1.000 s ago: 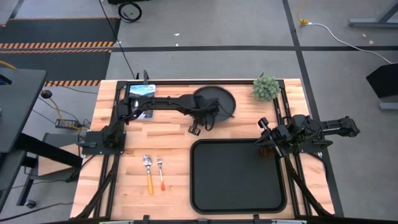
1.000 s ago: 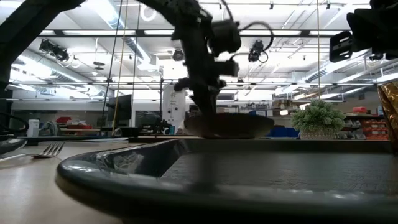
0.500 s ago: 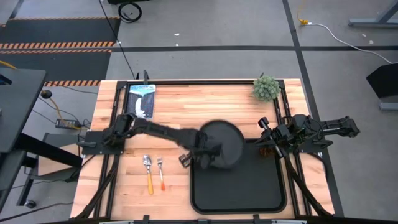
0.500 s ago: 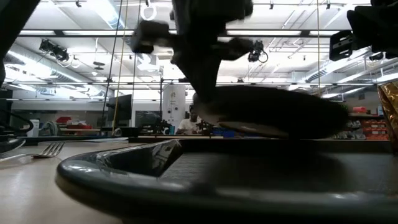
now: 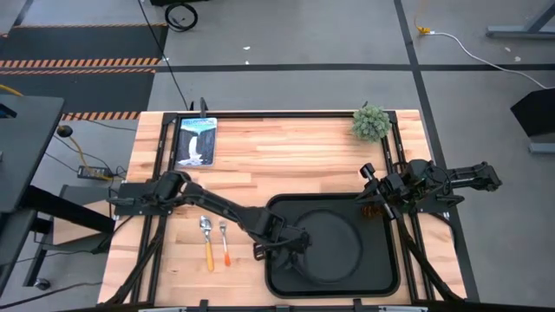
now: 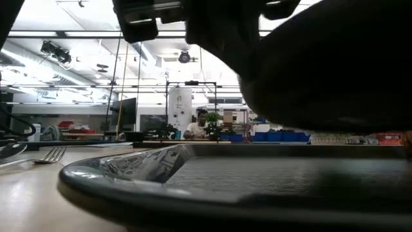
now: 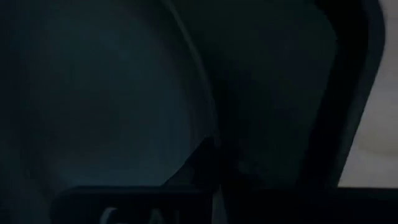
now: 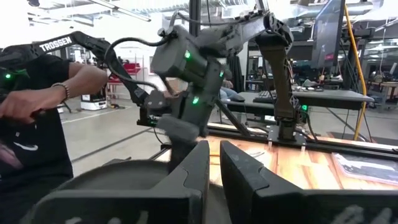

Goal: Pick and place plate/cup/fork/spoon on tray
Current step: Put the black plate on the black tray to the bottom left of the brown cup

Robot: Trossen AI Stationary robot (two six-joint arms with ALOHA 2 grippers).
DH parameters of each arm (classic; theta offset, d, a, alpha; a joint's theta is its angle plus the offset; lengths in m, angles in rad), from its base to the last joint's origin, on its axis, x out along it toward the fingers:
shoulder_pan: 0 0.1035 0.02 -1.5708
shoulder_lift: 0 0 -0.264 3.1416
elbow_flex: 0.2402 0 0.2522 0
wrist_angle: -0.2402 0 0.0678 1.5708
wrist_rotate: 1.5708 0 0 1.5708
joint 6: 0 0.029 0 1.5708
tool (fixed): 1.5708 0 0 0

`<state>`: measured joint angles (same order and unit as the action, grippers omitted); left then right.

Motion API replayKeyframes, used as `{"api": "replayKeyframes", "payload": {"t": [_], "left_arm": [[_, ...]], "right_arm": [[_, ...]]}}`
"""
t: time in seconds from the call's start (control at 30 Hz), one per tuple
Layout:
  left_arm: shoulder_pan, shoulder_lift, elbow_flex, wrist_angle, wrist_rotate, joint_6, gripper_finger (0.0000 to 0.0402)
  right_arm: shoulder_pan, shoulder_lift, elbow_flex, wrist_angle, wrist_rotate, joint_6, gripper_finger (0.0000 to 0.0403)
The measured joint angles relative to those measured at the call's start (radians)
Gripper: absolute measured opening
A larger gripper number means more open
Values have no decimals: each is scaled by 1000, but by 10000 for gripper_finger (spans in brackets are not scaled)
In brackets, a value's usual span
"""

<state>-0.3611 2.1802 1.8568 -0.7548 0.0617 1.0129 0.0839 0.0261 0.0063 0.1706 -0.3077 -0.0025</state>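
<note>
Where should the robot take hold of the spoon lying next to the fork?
Take the spoon by its yellow-orange handle, coming straight down from above. It lies flat on the table, bowl pointing away toward the far edge, with the fork lying parallel alongside. Closing fingers across the thin handle's width near the middle looks safest.

The table (image 5: 286,156) is pale wood, laid in narrow planks with visible grain and a dull sheen. The tray (image 5: 381,260) looks like black plastic, matt from above, with a soft gloss on its rounded rim in the low view. The plate (image 5: 334,251) is equally black and matt. The spoon (image 5: 207,238) and fork (image 5: 224,239) have shiny metal heads and smooth coloured handles.
</note>
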Motion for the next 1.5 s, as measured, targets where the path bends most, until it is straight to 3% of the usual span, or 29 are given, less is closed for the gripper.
{"api": "replayKeyframes", "payload": {"t": [0.6, 0.93, 1.17, 1.5], "left_arm": [[27, 123, 0, 192, 46, 464, 16], [65, 126, 0, 341, 49, 477, 16], [80, 154, 1, 373, 126, 502, 25], [71, 211, 18, 485, 73, 539, 16]], "right_arm": [[0, 16, 0, 48, 2, 0, 45], [0, 21, 0, 61, 0, 0, 45], [0, 21, 0, 62, 0, 0, 45], [0, 21, 0, 70, 0, 0, 45]]}}
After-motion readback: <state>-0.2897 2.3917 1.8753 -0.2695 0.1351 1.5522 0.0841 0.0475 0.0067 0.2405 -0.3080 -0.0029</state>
